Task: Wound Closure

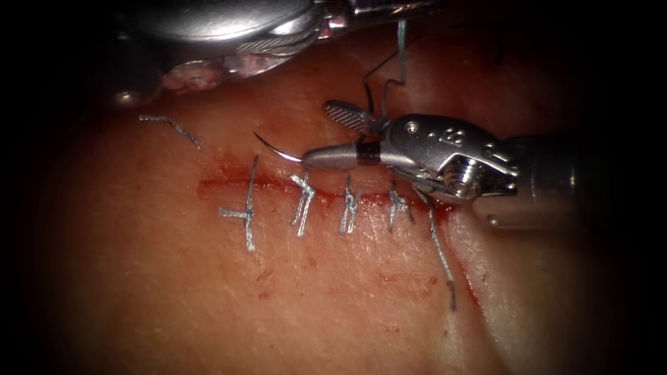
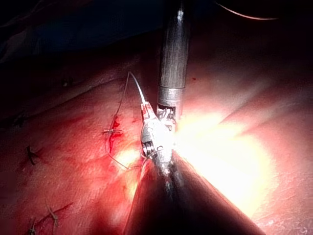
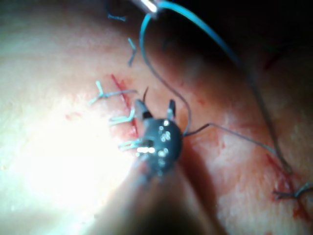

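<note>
The tissue point(image 1: 208, 292) carries a horizontal cut point(image 1: 229, 184) crossed by several tied stitches point(image 1: 303, 203). My right tool point(image 1: 332, 135) reaches in from the right over the cut's middle, its jaws wide apart. The curved needle point(image 1: 274, 149) sticks out past the lower jaw's tip with its point up and left, above the tissue; its back end is hidden. Thread point(image 1: 368, 94) runs between the open jaws point(image 3: 156, 108) and rises as a blue strand point(image 3: 143, 44) to my left tool point(image 3: 148, 5), which is shut on it. The left tool point(image 1: 361, 10) hangs high at the top edge.
A long thread tail point(image 1: 442, 257) trails down from the stitch at the cut's right end. A loose cut piece of thread point(image 1: 170, 125) lies on the tissue at the upper left. Red fluid stains the cut line point(image 1: 361, 201).
</note>
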Tool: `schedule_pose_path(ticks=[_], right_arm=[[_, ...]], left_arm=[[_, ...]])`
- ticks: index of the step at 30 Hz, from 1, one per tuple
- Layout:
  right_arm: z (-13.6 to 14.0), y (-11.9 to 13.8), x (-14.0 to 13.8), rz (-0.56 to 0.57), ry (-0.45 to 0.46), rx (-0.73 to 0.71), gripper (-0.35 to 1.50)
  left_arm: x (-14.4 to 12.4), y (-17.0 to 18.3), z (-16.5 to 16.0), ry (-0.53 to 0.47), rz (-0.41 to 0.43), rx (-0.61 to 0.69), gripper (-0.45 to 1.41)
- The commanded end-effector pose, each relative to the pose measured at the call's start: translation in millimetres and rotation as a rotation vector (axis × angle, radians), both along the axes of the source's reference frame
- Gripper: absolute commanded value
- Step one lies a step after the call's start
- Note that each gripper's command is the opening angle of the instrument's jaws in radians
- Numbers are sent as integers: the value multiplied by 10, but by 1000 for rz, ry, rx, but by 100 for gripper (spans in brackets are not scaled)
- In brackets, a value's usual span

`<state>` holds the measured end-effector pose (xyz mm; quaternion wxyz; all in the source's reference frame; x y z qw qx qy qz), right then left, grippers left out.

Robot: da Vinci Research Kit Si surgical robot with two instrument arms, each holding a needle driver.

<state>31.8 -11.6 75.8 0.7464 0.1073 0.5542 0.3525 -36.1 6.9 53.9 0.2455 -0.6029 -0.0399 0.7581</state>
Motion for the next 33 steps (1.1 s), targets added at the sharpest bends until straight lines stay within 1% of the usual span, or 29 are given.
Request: schedule_pose_path(ticks=[1, 6, 10, 11, 13, 17, 18, 19, 21, 25, 28, 30, 33], right_arm=[[5, 5, 4, 4, 2, -7, 66], [5, 20, 0, 37, 9, -27, 66], [2, 30, -7, 99, -1, -40, 64], [-1, 34, -11, 142, -9, -49, 64], [-3, 36, -14, 153, -6, -50, 64], [-11, 44, -30, 199, 14, -59, 64], [-13, 45, -34, 208, 22, -62, 64], [-16, 45, -44, 219, 42, -67, 64], [-17, 44, -48, 222, 54, -71, 64], [-21, 38, -67, 225, 94, -89, 64], [-27, 33, -81, 234, 139, -93, 64], [-34, 30, -90, 250, 169, -100, 64], [-38, 29, -92, 259, 184, -103, 64]], left_arm=[[-5, -5, 6, -2, -4, 7, -45], [-3, -30, 12, -7, -11, 21, -45], [6, -51, 19, -8, -12, 28, -45], [11, -58, 22, -10, -13, 33, -45], [15, -63, 24, -9, -11, 29, -45], [25, -75, 32, -7, -18, 28, -45], [27, -76, 34, -5, -19, 26, -45], [32, -78, 37, -1, -26, 28, -45], [34, -78, 40, 1, -28, 27, -45], [38, -76, 48, 7, -40, 33, -45], [37, -75, 57, 3, -49, 38, -45], [33, -76, 69, -1, -62, 44, -45], [27, -79, 78, -1, -71, 53, -45]])
